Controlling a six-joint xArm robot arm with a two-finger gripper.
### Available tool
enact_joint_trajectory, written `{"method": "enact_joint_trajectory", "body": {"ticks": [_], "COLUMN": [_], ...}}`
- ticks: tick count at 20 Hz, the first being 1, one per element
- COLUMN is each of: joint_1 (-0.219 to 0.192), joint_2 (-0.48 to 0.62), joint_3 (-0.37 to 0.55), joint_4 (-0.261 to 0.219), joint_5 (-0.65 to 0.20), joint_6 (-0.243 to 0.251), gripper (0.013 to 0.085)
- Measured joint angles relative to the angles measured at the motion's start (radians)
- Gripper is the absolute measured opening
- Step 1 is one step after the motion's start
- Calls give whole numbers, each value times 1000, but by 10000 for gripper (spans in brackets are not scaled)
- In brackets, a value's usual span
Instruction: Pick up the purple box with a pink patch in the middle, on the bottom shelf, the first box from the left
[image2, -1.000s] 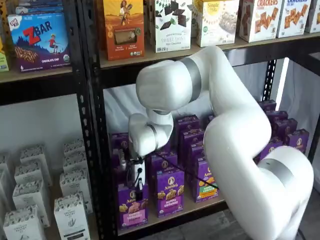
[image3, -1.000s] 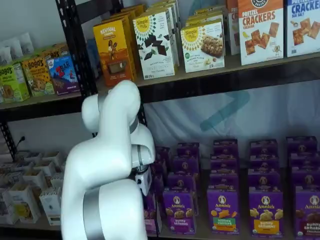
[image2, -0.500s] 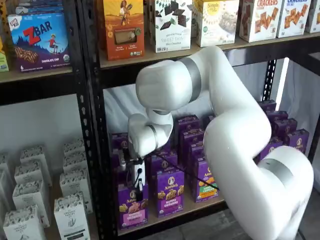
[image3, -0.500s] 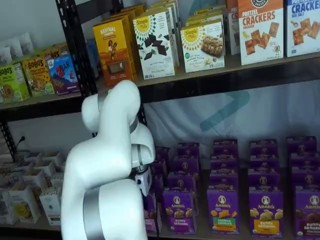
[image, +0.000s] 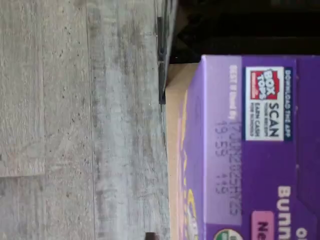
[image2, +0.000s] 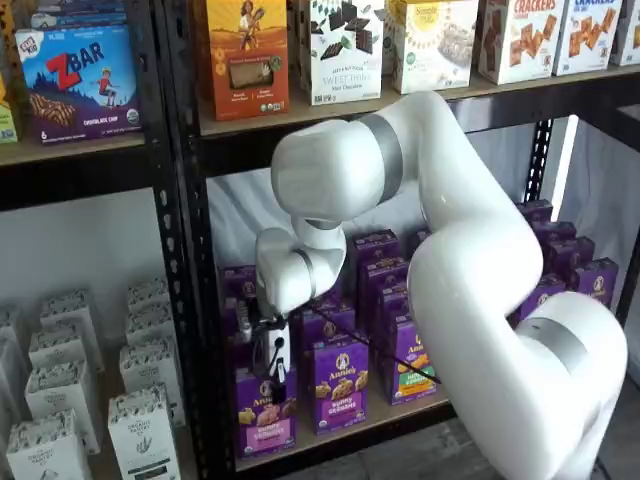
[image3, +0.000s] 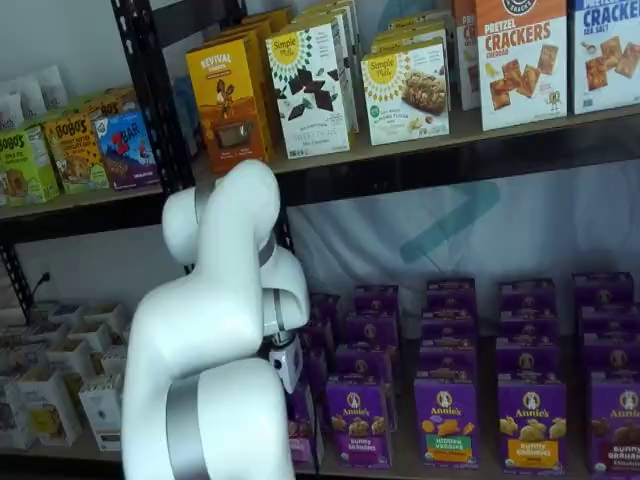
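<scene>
The purple box (image2: 265, 412) with a pink band stands at the left front of the bottom shelf (image2: 372, 420). My gripper (image2: 266, 370) hangs straight over its top. The white body is close above the carton, and the fingers are too dark against the boxes to read. In a shelf view the arm covers most of the purple box (image3: 303, 435), with the gripper (image3: 291, 384) just above it. The wrist view looks down on the purple box's (image: 250, 160) top flap, and the tan shelf edge (image: 173, 105) runs alongside it.
More purple cartons (image2: 338, 385) stand in rows to the right and behind. A black perforated upright (image2: 195, 300) rises just left of the box. White cartons (image2: 140, 430) fill the neighbouring bay. The upper board (image2: 300, 112) carries orange and white cartons. Grey floor (image: 75, 120) lies below.
</scene>
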Motion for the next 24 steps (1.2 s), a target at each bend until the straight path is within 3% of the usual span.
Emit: {"method": "enact_joint_trajectory", "body": {"ticks": [3,5,11,23,24], "joint_1": [-1,-2,-3,-3,-2], "joint_2": [-4,-6,-10,-14,-15], "joint_3": [4,7,9,11,13], "joint_4": [-1,-3,-23,-16,-12], "joint_5": [1,2,7,23,22], "joint_6": [0,1,17,12,9], "gripper": [610,530,530,530,490]}}
